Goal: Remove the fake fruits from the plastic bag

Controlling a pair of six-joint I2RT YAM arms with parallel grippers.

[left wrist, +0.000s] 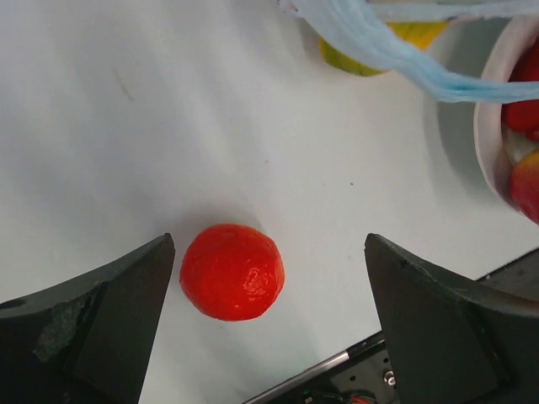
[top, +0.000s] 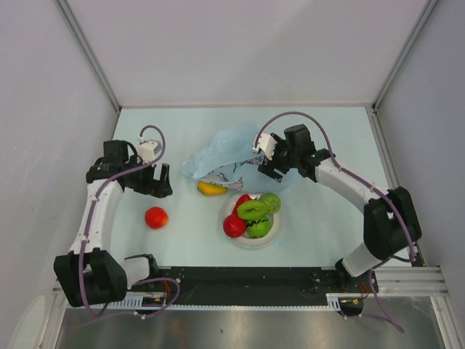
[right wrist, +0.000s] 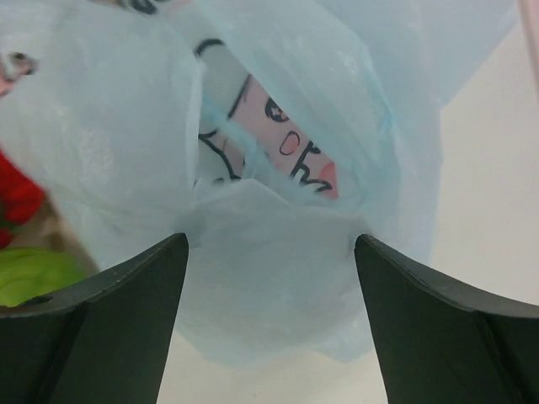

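Lying by parted left jaws: red fruit (left wrist: pixel 232 271)

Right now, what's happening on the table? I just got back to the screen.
The left gripper stands open above a red fruit that lies loose on the table, touching neither finger. The right gripper, jaws apart, is up against the plastic bag, not visibly pinching it. A yellow fruit lies at the bag's near edge, and red and green fruits are piled on the white plate.

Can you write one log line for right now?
left gripper: open over red fruit on table | right gripper: open at plastic bag | plate: red, green fruits
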